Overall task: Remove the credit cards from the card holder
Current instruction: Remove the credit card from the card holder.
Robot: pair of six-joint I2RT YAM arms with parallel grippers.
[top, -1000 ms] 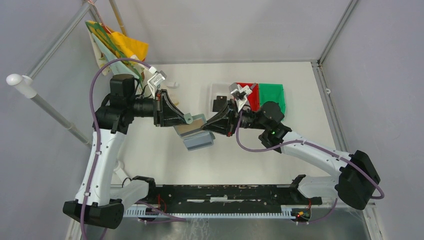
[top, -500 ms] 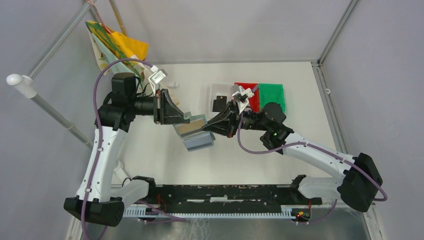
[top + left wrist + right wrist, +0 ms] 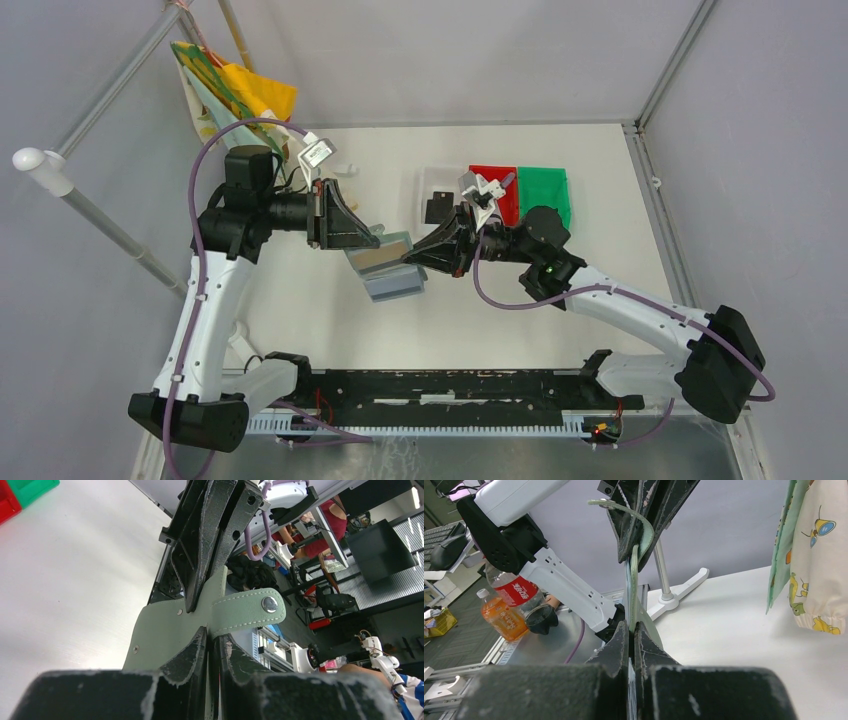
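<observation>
1. Though little writing is in view, the right wrist view shows a bottle below and left of the card holder. Its red label reads Coca-Cola in white script. The orange bottle just beside it shows no legible print.
2. The card holder is pale grey-green stitched leather with rounded corners and small rivets. Its strap tab ends in a round metal snap stud.
3. It hangs above the bench, folded open between the two tools. From above, a tan-gold card shows between the holder's upper flap and its bluish-grey lower flap.
4. The left tool is closed on the holder's left edge near the strap, pinching the leather with only a sliver between its fingers.
5. The right tool is clamped tight on the holder's opposite, right edge.
6. Beyond the holder and to its right, a black card lies in a white bin. A red bin and a green bin stand further right.
</observation>
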